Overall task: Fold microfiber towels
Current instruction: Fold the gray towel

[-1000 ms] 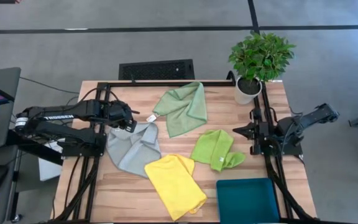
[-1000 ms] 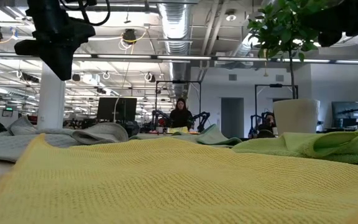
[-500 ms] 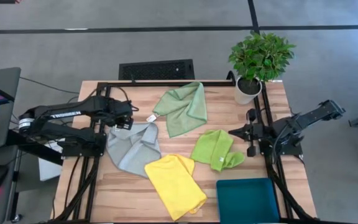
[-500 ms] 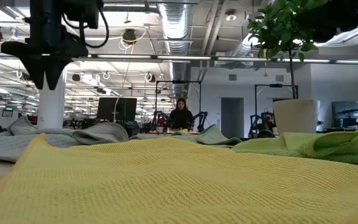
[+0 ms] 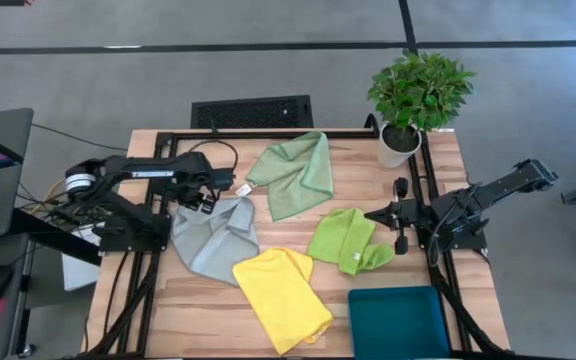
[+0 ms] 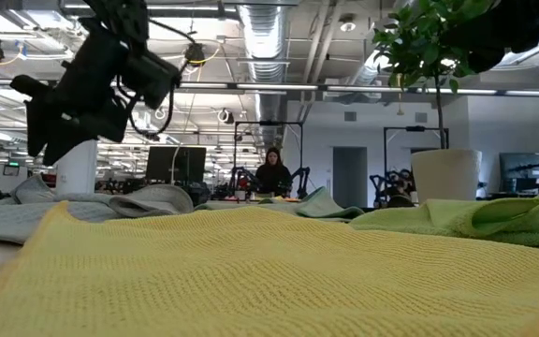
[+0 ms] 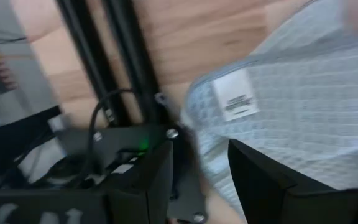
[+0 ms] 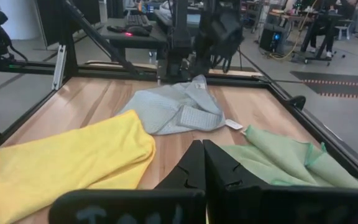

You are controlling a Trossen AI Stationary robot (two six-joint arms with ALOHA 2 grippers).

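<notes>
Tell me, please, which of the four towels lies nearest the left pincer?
The light grey-blue towel: the left pincer hangs at its upper edge, while the sage green, yellow and lime green towels lie farther off.

The wooden desk (image 5: 298,310) is edged by a black frame (image 5: 298,132). Four towels lie on it. The sage towel (image 5: 296,175) is at the far middle, the grey-blue towel (image 5: 213,235) to the left, touching the yellow towel (image 5: 280,295) at the near middle. The lime towel (image 5: 346,240) lies crumpled right of centre. A teal tray (image 5: 398,322) sits at the near right corner, and a potted plant (image 5: 413,100) stands at the far right corner.
</notes>
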